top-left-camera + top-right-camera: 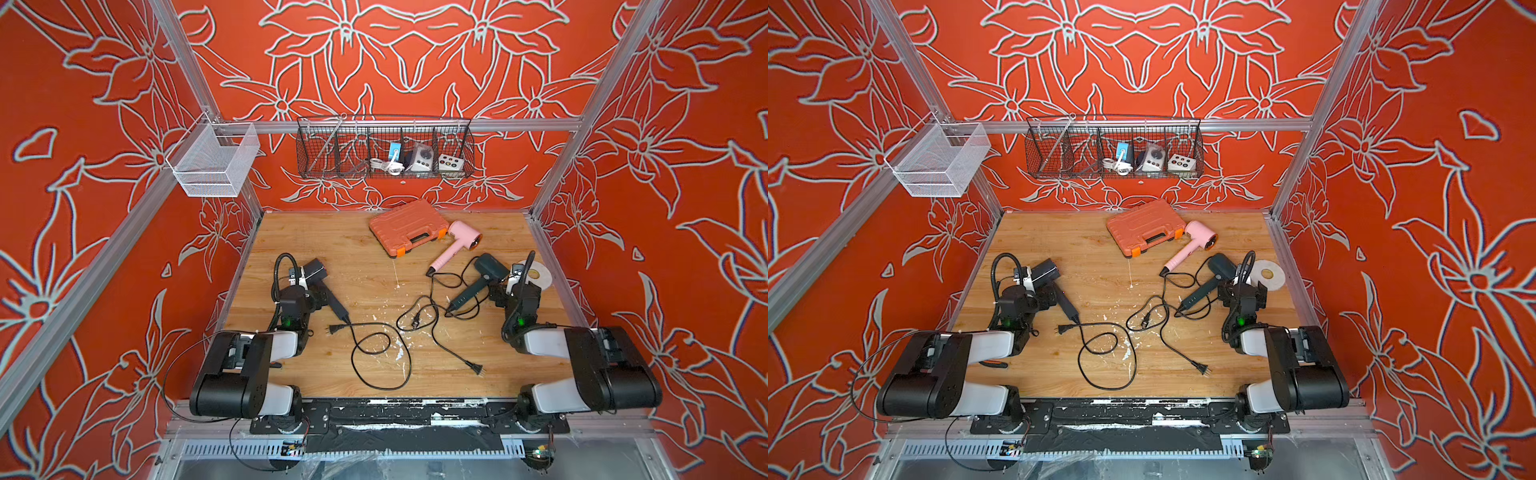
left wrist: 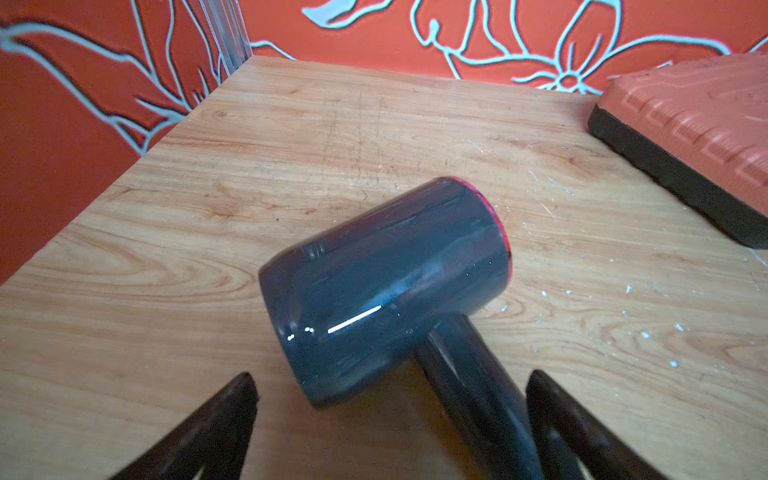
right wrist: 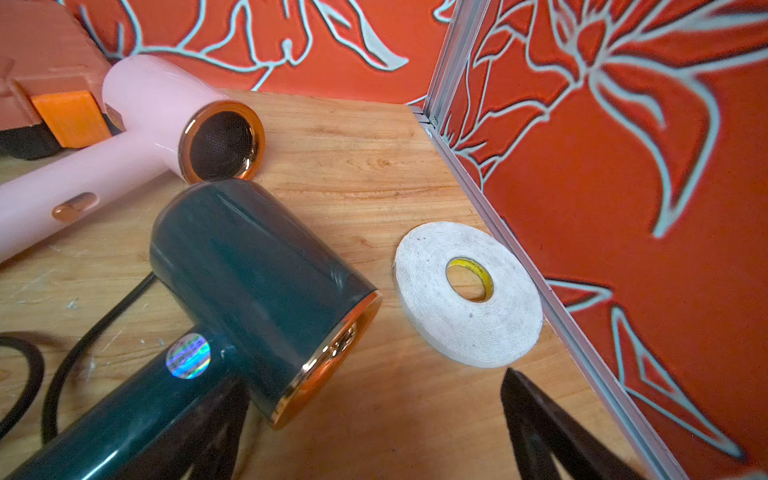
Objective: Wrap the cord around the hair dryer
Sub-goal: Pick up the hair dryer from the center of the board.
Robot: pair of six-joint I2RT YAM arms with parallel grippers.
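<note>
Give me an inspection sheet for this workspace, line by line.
Surface: wooden tabletop, scratched, flecked with white bits.
Job's things: black hair dryer by the left arm, pink hair dryer at the back, dark green hair dryer by the right arm; none wrapped.
Clutter: orange plastic tool case beside the pink dryer; white tape roll with yellow core near the right wall.
Pincers: left pincer open, the black dryer's handle under its right finger; right pincer open by the green dryer's head.
Cables: black cords loose, looping across the middle, plugs free.
Surroundings: red floral walls; black wire basket holding adapters on the back rail; white mesh basket on the left rail, nothing seen inside.
</note>
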